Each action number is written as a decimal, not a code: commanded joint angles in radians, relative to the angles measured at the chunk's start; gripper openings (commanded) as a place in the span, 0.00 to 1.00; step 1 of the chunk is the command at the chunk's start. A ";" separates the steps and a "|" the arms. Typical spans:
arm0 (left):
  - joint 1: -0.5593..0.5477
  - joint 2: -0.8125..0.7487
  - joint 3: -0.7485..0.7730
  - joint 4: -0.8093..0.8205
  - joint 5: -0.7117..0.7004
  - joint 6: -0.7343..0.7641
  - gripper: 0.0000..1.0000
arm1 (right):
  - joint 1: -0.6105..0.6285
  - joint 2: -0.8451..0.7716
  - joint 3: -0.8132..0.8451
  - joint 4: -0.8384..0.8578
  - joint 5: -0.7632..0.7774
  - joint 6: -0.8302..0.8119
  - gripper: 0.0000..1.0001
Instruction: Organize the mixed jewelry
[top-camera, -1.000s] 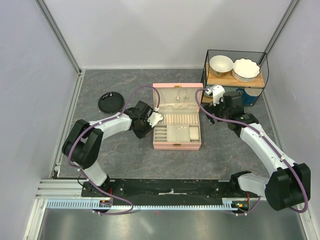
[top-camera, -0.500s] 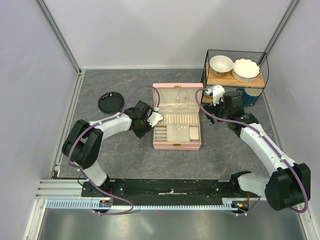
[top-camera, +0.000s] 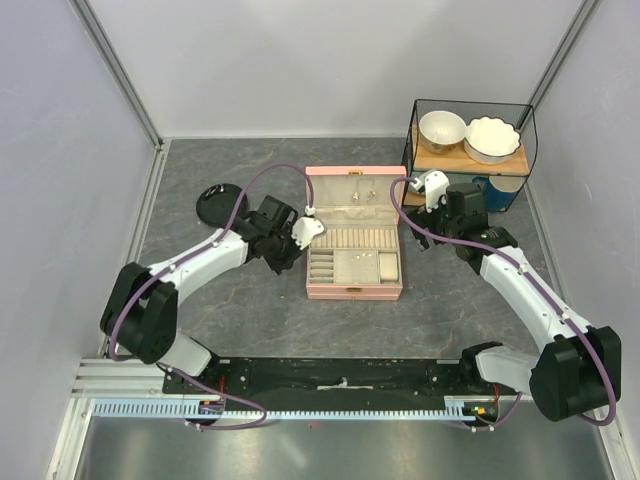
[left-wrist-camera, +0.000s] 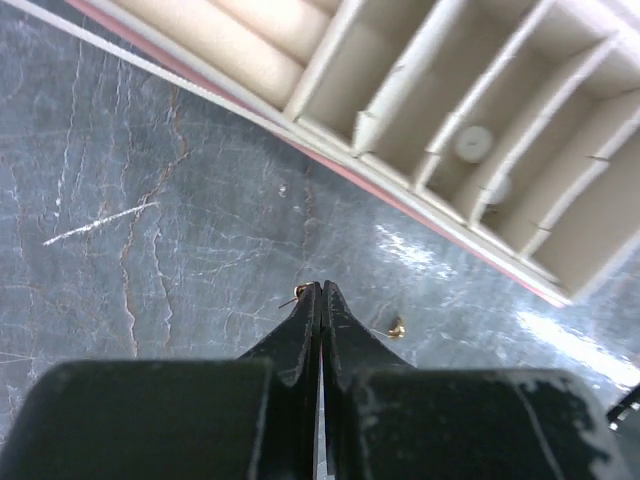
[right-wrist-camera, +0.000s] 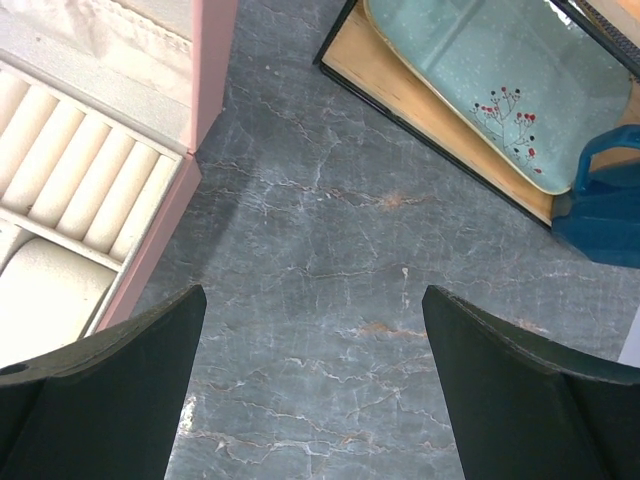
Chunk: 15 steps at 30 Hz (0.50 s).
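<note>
My left gripper (top-camera: 305, 228) hangs just left of the pink jewelry box (top-camera: 354, 290). In the left wrist view its jaws (left-wrist-camera: 320, 290) are pressed together, with a tiny gold stud (left-wrist-camera: 296, 292) pinched at the very tip, its pin sticking out to the left. A second gold piece (left-wrist-camera: 397, 328) lies on the grey table beside the fingers. A pale round piece (left-wrist-camera: 473, 143) sits in a box compartment. Small pieces also show on the box lid (top-camera: 360, 195). My right gripper (top-camera: 432, 185) is open and empty over bare table right of the box (right-wrist-camera: 205, 120).
A black round dish (top-camera: 221, 205) lies at the left behind my left arm. A black wire rack (top-camera: 470, 150) at the back right holds two white bowls, a wooden board and a teal plate (right-wrist-camera: 500, 90), with a blue item (right-wrist-camera: 600, 210) beside it.
My left arm has swung its elbow outward and the gripper has risen slightly beside the box edge. The right arm has not moved.
</note>
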 joint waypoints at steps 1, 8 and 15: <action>0.011 -0.091 0.045 -0.055 0.144 -0.041 0.02 | -0.002 -0.013 0.032 -0.002 -0.058 -0.001 0.98; 0.088 -0.209 0.131 -0.156 0.431 -0.032 0.02 | -0.002 -0.014 0.108 -0.049 -0.186 -0.032 0.98; 0.190 -0.245 0.270 -0.118 0.834 -0.228 0.02 | 0.000 -0.043 0.176 -0.017 -0.400 -0.009 0.98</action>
